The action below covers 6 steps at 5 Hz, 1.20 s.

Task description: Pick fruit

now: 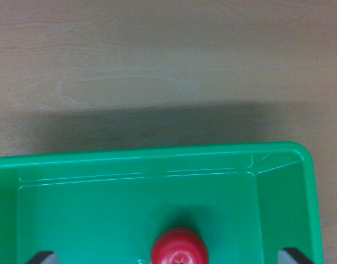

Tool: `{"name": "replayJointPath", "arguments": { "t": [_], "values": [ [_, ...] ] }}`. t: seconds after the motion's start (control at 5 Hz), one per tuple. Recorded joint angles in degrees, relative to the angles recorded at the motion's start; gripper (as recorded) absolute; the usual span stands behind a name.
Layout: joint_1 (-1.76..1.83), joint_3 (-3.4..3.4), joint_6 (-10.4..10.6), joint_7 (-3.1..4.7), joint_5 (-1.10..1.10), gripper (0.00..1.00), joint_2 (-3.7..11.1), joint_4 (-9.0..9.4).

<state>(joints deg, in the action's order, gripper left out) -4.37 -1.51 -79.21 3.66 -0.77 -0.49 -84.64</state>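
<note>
1. Fruit: one round, glossy red fruit (179,247), apple-like in shape, with a small pale dimple on its upper face. It lies on the floor of a green plastic bin (157,157), at the bottom edge of the wrist view and slightly to the view's right of centre. Its lower part is cut off by the frame.

2. Handling, judged from appearance: the skin looks smooth and shiny, so it is probably somewhat slippery against hard pads. The body looks firm and rounded, not soft, and likely of moderate weight; whether it is real or a plastic model cannot be told.

3. Where to take hold: the widest girth, with one fingertip on each flank, seems the most secure place. A grasp high on the crown would tend to squeeze the round form out downwards.

4. Gripper (171,257): only two dark fingertips (42,257) show, one in each lower corner of the view. They stand far apart, with the fruit between them and neither touching it, so the tool is spread wide and holds nothing.

5. Container: the bin has a raised rim and sloping walls; its far wall and the corner on the view's right are visible. The fruit sits away from both, which leaves room for the fingers.

6. Support: a pale wood-grain tabletop (157,66) lies beyond the bin, crossed by a broad shadow.

7. Count: one fruit, one bin, one gripper with two visible fingertips, one tabletop. No other fruit shows in this view.
</note>
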Motion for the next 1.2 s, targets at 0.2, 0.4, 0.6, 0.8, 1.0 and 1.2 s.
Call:
{"name": "replayJointPath", "arguments": {
  "t": [0.2,0.4,0.6,0.8,1.0,1.2],
  "values": [
    [-0.12,-0.11,2.5,0.38,0.10,0.00,1.07,2.25],
    [-0.12,-0.11,2.5,0.38,0.10,0.00,1.07,2.25],
    [-0.24,-0.22,5.0,0.78,0.21,0.00,2.17,4.57],
    [-0.24,-0.22,5.0,0.78,0.21,0.00,2.17,4.57],
    [-0.37,-0.33,7.7,1.19,0.32,0.00,3.31,6.98],
    [-0.37,-0.33,7.7,1.19,0.32,0.00,3.31,6.98]
  ]
}}
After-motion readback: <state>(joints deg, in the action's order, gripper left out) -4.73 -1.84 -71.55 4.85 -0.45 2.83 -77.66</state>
